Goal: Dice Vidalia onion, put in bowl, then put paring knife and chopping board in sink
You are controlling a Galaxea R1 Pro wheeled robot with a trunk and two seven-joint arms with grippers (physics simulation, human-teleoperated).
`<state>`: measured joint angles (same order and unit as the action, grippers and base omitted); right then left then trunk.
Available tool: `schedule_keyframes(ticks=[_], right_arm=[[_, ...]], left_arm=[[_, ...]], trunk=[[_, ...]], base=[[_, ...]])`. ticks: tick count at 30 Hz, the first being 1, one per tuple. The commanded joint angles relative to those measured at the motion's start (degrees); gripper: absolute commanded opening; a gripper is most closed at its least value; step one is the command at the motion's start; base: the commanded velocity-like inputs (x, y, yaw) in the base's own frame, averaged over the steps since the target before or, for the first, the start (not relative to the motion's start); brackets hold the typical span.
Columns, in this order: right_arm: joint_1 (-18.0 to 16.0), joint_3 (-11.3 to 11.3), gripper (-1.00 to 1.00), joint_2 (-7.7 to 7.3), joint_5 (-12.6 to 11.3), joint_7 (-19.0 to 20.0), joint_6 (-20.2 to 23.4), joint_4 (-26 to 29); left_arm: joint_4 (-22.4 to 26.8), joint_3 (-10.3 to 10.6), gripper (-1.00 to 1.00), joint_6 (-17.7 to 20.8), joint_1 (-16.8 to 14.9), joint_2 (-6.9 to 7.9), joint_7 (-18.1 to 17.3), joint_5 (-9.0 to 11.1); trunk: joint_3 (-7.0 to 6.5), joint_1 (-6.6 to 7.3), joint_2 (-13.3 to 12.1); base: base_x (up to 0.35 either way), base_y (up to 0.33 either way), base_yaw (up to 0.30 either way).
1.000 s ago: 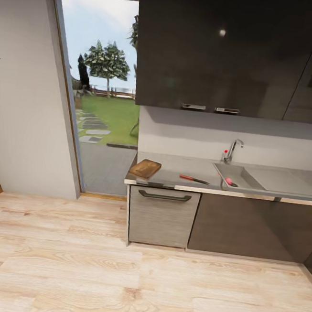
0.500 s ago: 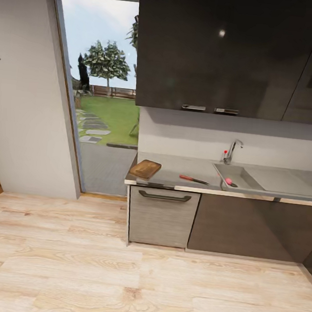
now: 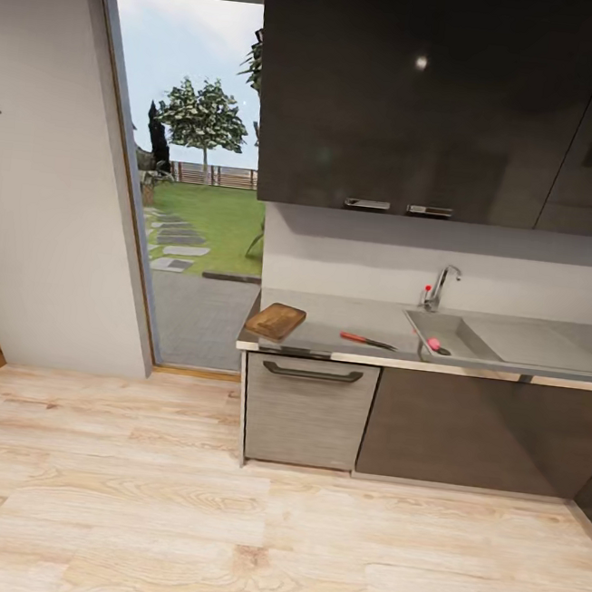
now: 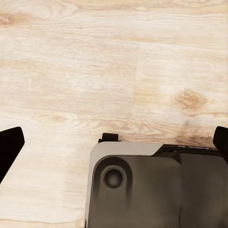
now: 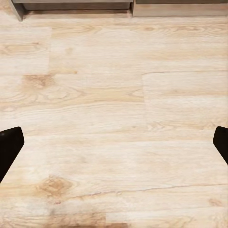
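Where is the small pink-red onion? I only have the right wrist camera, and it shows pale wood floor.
Observer: In the head view, the small pink-red Vidalia onion lies in the grey stainless-steel sink, across the floor from the robot.
Operator: And the knife?
Observer: The slim paring knife with the orange-red handle lies on the smooth grey countertop, between the dark-brown wooden chopping board and the sink.
Operator: Is the left gripper holding anything?
Observer: No. In the left wrist view, the left gripper has its dark fingertips wide apart over the wood floor, with nothing between them.
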<state>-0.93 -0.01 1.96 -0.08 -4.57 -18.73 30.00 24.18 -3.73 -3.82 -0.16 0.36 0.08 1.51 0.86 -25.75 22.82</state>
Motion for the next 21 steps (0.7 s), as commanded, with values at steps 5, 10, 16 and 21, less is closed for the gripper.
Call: schedule_keyframes(ticks=[5, 10, 16, 21], right_arm=[[-0.03, 0.01, 1.0, 0.04, 0.0, -0.18, -0.17, -0.03], [-0.03, 0.01, 1.0, 0.03, 0.0, -0.18, -0.2, -0.03], [-0.03, 0.01, 1.0, -0.01, 0.0, -0.18, -0.17, -0.03], [-0.03, 0.01, 1.0, -0.03, 0.0, -0.18, -0.19, -0.02]], left_arm=[[0.04, -0.05, 1.0, -0.14, -0.02, -0.01, 0.03, 0.16], [0.07, -0.05, 1.0, -0.14, -0.02, -0.01, 0.07, 0.16], [0.08, -0.05, 1.0, -0.14, -0.02, -0.01, 0.07, 0.16], [0.1, -0.04, 1.0, -0.14, -0.02, 0.04, 0.05, 0.16]], trunk=[[0.09, -0.03, 0.1], [0.09, -0.03, 0.1], [0.09, -0.03, 0.1], [0.09, -0.03, 0.1]], base=[[0.0, 0.0, 0.0], [0.0, 0.0, 0.0], [0.0, 0.0, 0.0], [0.0, 0.0, 0.0]])
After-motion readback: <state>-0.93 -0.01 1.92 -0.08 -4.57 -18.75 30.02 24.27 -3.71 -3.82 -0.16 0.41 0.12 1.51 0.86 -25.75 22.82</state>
